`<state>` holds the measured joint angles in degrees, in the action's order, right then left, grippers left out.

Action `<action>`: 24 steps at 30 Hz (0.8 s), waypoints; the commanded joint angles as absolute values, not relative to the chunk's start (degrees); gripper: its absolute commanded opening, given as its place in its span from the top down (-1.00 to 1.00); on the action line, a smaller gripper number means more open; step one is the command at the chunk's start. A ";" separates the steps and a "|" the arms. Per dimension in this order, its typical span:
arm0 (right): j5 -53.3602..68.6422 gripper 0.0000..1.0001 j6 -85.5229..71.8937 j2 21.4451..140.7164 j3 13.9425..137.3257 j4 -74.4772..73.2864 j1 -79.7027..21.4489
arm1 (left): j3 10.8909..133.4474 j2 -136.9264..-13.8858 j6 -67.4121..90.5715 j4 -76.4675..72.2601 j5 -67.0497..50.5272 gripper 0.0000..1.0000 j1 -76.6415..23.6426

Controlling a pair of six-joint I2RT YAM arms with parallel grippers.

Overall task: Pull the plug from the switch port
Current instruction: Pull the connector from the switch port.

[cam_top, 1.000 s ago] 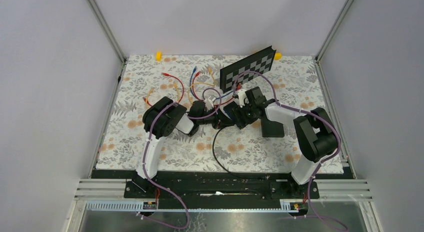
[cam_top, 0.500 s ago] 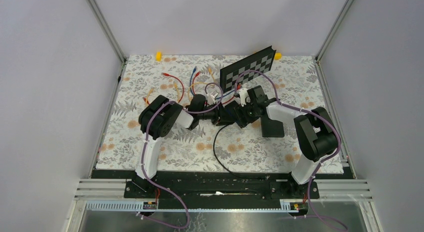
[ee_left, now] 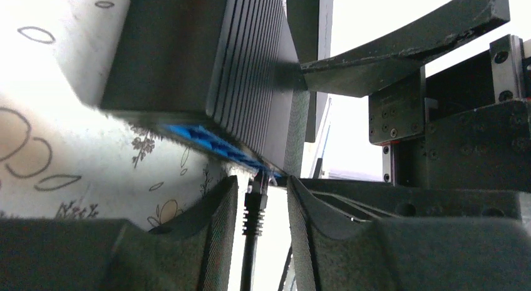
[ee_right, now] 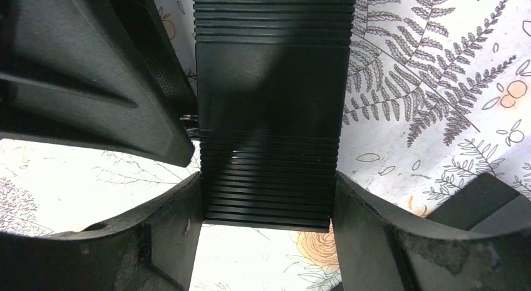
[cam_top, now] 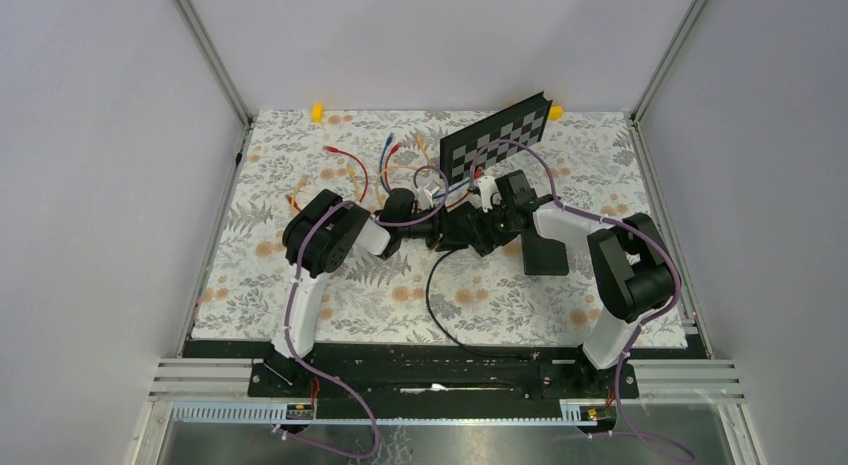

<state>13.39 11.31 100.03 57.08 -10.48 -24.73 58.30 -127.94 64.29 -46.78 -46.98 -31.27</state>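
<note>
The switch (ee_right: 269, 97) is a black ribbed box lying on the floral mat, and my right gripper (ee_right: 267, 197) is shut on it with a finger pressed against each side. In the left wrist view the switch (ee_left: 188, 59) shows a blue port strip (ee_left: 213, 142) along its lower edge. A black plug (ee_left: 255, 203) with its cable stands between the fingers of my left gripper (ee_left: 262, 184), its tip up against that strip. The left jaws are open, with a thin gap on either side of the plug. From above, both grippers meet at the switch (cam_top: 462, 231) mid-table.
A black cable (cam_top: 432, 295) loops from the switch toward the near edge. A black block (cam_top: 545, 253) sits right of the grippers. A checkerboard panel (cam_top: 497, 137) leans at the back, coloured patch cables (cam_top: 345, 165) lie back left, and a yellow piece (cam_top: 317, 112) sits at the far edge.
My left gripper has opened from nearly shut and shifted slightly toward the back of the table. The right gripper still holds the switch in the same place.
</note>
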 commanded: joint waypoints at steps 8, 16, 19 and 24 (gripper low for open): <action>17.87 0.48 11.58 101.55 58.27 -12.38 -24.67 | 60.16 -131.50 64.96 -47.60 -47.11 0.42 -31.55; 17.06 0.48 11.95 102.04 58.45 -12.48 -24.65 | 57.59 -131.97 69.04 -54.15 -48.23 0.62 -31.05; 16.97 0.47 12.06 102.13 58.45 -12.54 -24.69 | 56.50 -132.37 70.62 -57.14 -48.86 0.65 -30.86; 16.70 0.48 12.22 102.38 58.48 -12.61 -24.69 | 55.47 -133.21 72.13 -59.53 -49.39 0.66 -30.60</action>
